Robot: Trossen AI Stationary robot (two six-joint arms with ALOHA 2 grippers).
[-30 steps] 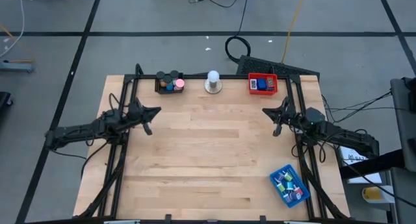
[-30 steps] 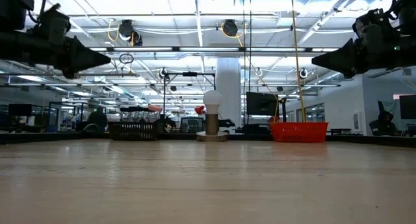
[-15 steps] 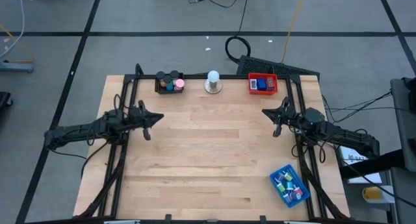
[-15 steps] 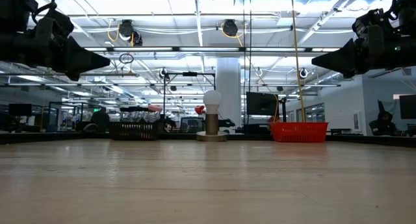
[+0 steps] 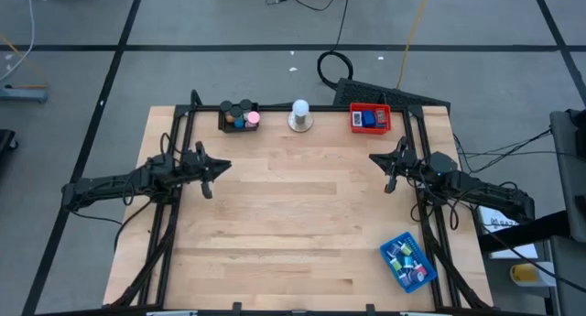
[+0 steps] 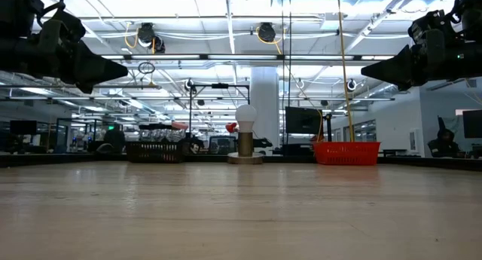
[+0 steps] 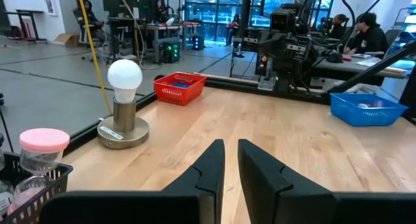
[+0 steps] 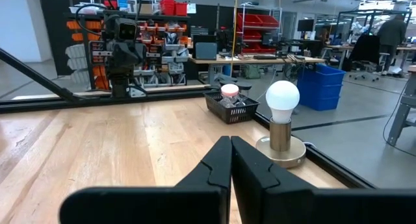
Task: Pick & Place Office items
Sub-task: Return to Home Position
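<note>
High view: left end effector (image 5: 211, 172) hovers over the table (image 5: 293, 224) at its left edge, right end effector (image 5: 388, 167) at the right edge, both empty. Office items sit in trays: cylinders in the black tray (image 5: 239, 117) and flat pieces in the red tray (image 5: 370, 119) at the far edge, clips in the blue tray (image 5: 407, 262) near the right front corner.

Low view: both arms raised above the table.

Left wrist view: fingers (image 7: 208, 164) nearly together, narrow gap.

Right wrist view: fingers (image 8: 220, 156) pressed together.
</note>
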